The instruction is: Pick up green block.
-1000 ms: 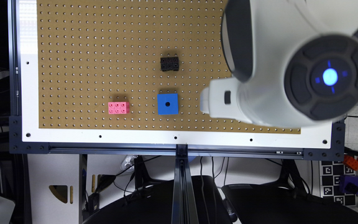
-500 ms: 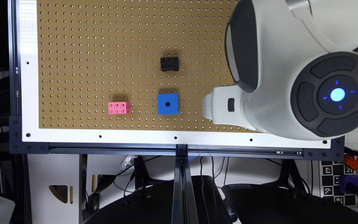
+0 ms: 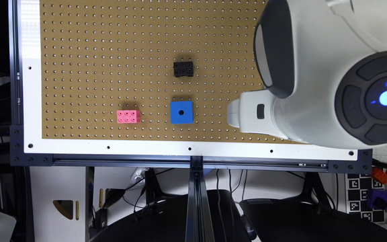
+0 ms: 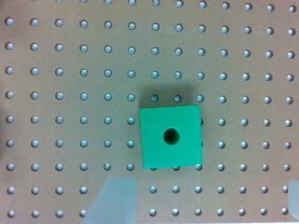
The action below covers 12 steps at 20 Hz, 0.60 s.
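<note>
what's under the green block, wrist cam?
The green block sits flat on the brown pegboard. Its top hole looks dark inside; the board beneath it is covered.

Probably a robotics lab: pegboard bench (image 3: 79, 40), fiducial marker (image 3: 357, 193), loose cables (image 3: 227, 178).

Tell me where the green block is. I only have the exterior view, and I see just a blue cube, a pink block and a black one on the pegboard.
Observer: The wrist view shows the green block lying flat on the pegboard, its round hole facing up.
Operator: Is the claw holding it?
Observer: No. The claw is open, its two pale fingertips wide apart, and the block lies clear of both.
Operator: Is it skewed?
Observer: No, its edges run square with the rows of holes.
</note>
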### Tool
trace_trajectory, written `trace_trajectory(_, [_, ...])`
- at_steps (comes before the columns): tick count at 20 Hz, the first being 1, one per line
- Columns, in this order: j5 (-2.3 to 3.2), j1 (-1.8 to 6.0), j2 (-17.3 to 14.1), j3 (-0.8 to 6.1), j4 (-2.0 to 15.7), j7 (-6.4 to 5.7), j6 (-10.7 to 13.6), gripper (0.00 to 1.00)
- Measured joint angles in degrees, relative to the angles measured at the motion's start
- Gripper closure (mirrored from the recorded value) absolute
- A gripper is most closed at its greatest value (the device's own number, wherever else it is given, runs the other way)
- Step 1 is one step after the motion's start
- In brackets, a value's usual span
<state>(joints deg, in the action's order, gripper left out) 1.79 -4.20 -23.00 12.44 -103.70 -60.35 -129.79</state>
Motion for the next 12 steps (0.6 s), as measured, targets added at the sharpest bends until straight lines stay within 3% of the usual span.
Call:
trace_trajectory(7, [0.57,0.00,-3.6,-0.08,-0.02,-0.06,-2.5,0.00])
trace_trajectory(10, [1.26,0.00,-6.9,-0.14,0.01,-0.20,-5.5,0.00])
trace_trajectory(12, [1.43,0.00,-8.1,-0.20,0.04,-0.21,-6.6,0.00])
